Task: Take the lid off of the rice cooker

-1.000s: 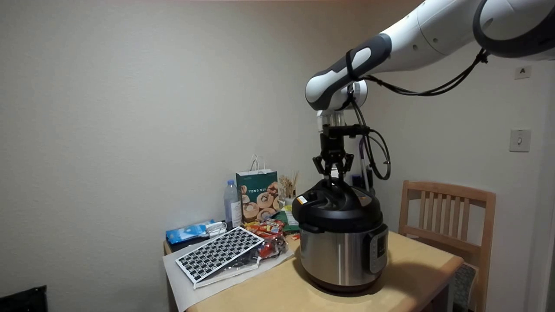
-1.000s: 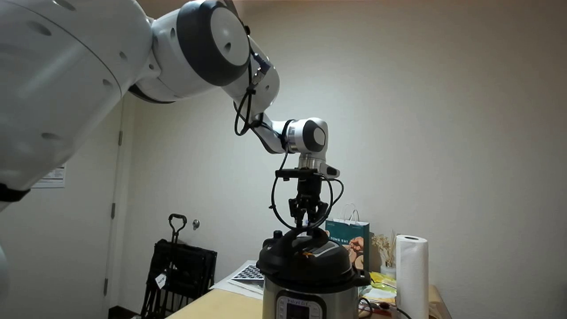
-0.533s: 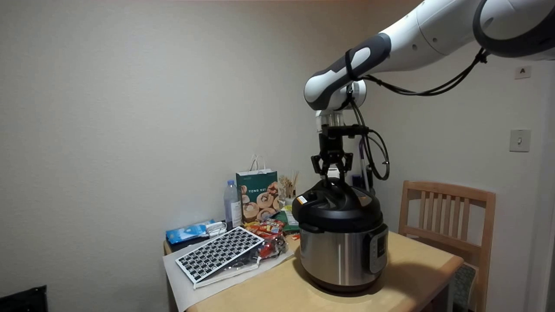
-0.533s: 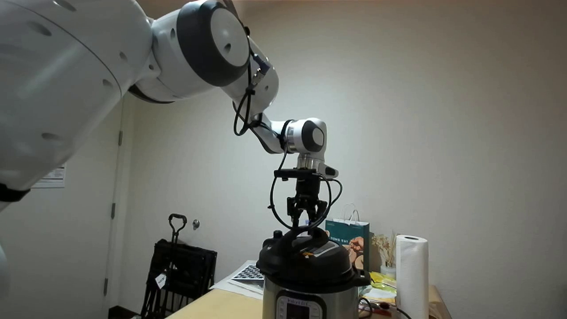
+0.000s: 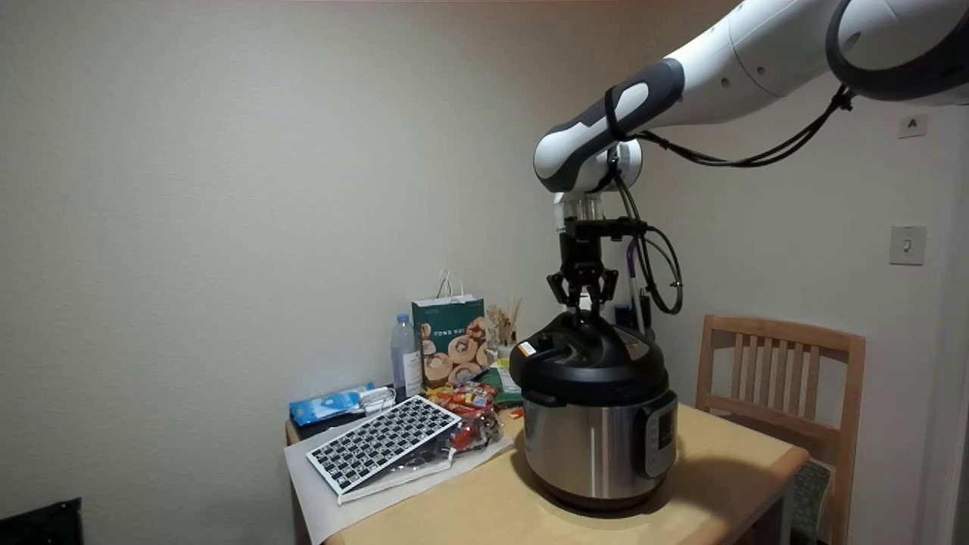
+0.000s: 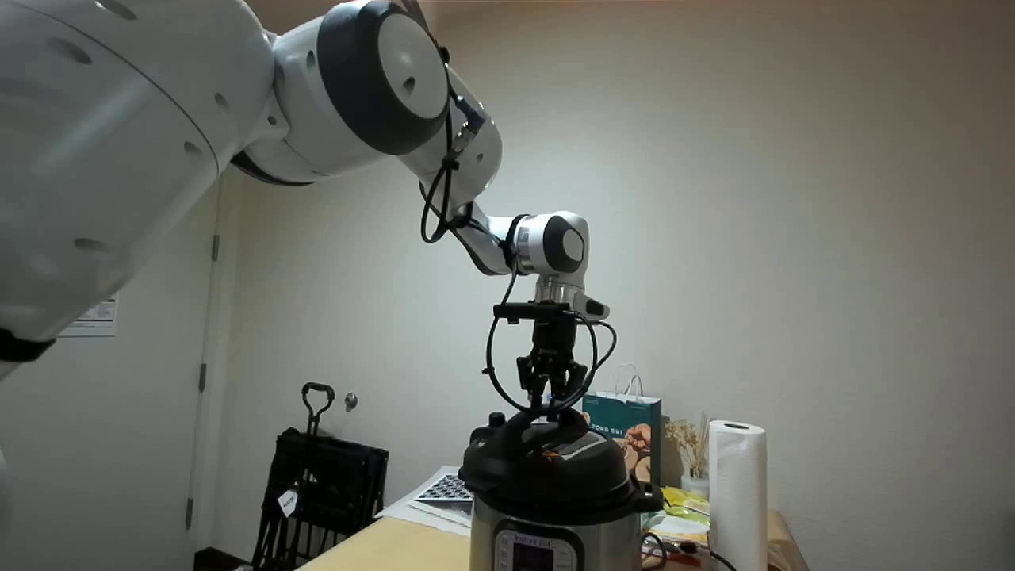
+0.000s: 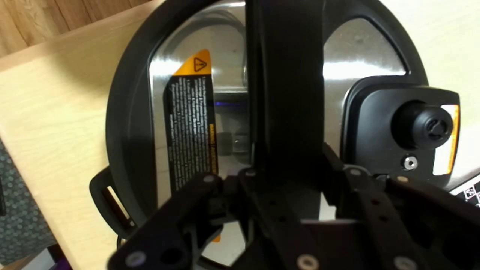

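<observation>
Though the arm (image 5: 711, 76) slants, its vertical hand (image 5: 585, 314) clasps the lid (image 5: 590, 371).

In both exterior views I see a plain, pale grey-beige wall (image 5: 227, 189), softly lit and browner towards the top. A light yellowish wooden table (image 5: 454, 518) stands before it. Beside the table, in an exterior view, I see a slat-backed brown wooden chair (image 5: 772, 421) and, higher up on the wall, a white light switch plate (image 5: 908, 246) with a small plate lettered A (image 5: 913, 126) above it. In an exterior view I also find a white door (image 6: 135, 381) with metal hinges (image 6: 203, 377) and a black folded cart (image 6: 333, 476). My wrist view shows me brown wood-plank floor (image 7: 33, 22).
</observation>
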Robot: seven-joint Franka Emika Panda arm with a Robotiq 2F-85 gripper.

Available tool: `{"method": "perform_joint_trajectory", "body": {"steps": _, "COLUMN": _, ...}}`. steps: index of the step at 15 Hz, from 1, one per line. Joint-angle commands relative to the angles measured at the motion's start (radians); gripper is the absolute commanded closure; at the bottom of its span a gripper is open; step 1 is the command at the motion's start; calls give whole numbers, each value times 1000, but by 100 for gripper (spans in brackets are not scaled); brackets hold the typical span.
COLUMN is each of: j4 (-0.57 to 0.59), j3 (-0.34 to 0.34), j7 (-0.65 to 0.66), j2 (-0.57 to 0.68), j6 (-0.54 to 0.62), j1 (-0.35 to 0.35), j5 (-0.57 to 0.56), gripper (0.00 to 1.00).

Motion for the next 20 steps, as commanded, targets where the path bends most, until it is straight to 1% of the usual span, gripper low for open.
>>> {"method": "perform_joint_trajectory", "body": {"steps": 1, "j4": 0, "j3": 12, "j7": -33, "j2": -3, "j6": -16, "j1": -12, "j5": 27, "gripper": 89}}
{"method": "perform_joint_trajectory", "body": {"steps": 7, "j4": -14, "j3": 17, "j7": -35, "j2": -27, "j6": -7, "j1": -18, "j5": 55, "gripper": 89}}
{"method": "perform_joint_trajectory", "body": {"steps": 11, "j4": -16, "j3": 12, "j7": -23, "j2": -29, "j6": -1, "j1": -13, "j5": 45, "gripper": 89}}
{"method": "perform_joint_trajectory", "body": {"steps": 12, "j4": -11, "j3": 8, "j7": -13, "j2": -21, "j6": -11, "j1": -9, "j5": 34, "gripper": 86}}
{"method": "perform_joint_trajectory", "body": {"steps": 13, "j4": -10, "j3": 6, "j7": -8, "j2": -18, "j6": -14, "j1": -5, "j5": 25, "gripper": 39}}
{"method": "perform_joint_trajectory", "body": {"steps": 14, "j4": -8, "j3": 7, "j7": -15, "j2": -14, "j6": -17, "j1": -5, "j5": 24, "gripper": 38}}
{"method": "perform_joint_trajectory", "body": {"steps": 17, "j4": 1, "j3": 11, "j7": -17, "j2": -7, "j6": -29, "j1": 1, "j5": 19, "gripper": 20}}
{"method": "perform_joint_trajectory", "body": {"steps": 18, "j4": 3, "j3": 6, "j7": -5, "j2": 1, "j6": -7, "j1": 2, "j5": 12, "gripper": 39}}
{"method": "perform_joint_trajectory", "body": {"steps": 20, "j4": 4, "j3": 9, "j7": -5, "j2": 1, "j6": -13, "j1": 4, "j5": 13, "gripper": 26}}
